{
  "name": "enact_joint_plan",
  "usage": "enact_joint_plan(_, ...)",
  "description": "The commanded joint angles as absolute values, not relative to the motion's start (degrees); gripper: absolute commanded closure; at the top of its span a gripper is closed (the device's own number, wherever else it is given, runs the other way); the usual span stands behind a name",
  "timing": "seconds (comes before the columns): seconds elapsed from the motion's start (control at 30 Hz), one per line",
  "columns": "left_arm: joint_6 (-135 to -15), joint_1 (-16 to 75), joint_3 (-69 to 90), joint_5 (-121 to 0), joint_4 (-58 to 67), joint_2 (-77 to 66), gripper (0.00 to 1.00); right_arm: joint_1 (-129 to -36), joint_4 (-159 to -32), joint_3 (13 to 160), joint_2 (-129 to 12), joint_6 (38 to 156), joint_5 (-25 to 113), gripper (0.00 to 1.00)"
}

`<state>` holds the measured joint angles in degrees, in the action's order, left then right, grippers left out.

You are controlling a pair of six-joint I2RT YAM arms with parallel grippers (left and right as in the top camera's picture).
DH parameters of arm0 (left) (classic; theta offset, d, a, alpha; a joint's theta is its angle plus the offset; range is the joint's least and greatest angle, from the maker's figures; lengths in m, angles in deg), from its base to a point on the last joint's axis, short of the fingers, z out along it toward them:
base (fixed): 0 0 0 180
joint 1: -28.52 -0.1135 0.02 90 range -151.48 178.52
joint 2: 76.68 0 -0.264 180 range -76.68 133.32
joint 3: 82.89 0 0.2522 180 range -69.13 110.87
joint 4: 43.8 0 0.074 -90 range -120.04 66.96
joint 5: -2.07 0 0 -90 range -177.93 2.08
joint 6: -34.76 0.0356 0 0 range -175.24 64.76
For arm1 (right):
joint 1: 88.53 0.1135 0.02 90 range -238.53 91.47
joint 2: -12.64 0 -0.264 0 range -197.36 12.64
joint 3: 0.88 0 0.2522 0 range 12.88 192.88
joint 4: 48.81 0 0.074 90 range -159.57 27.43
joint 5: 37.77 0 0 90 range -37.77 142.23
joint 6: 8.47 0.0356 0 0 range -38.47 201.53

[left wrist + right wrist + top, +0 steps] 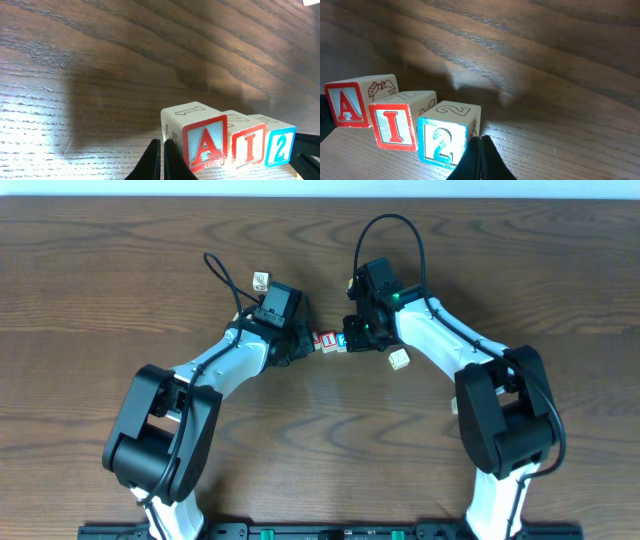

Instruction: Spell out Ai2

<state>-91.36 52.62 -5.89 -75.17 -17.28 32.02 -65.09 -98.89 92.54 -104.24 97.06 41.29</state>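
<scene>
Your left gripper (162, 159) is clenched on nothing, its tips just beside the A cube (204, 146), which stands in a tight row with the I cube (247, 145) and the 2 cube (280, 147) on the table (100, 75) between the arms. Your right gripper (481, 156), likewise pinched empty, sits just beside the 2. If you pull either arm out sideways rather than up, a fingertip could clip an end cube and skew the word.
</scene>
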Motion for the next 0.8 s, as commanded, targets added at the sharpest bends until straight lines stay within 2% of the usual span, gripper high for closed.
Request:
enact_joint_plan(0.0, -89.9, 52.5, -6.2, -77.1, -17.9, 32.6, 0.94, -64.4, -98.5, 92.3, -104.9, 97.8, 41.3, 0.99)
enact_joint_plan(0.77, -86.9, 52.4, -6.2, -77.4, -19.8, 32.6, 0.94, -63.3, -97.3, 92.3, -104.9, 98.4, 41.3, 0.99)
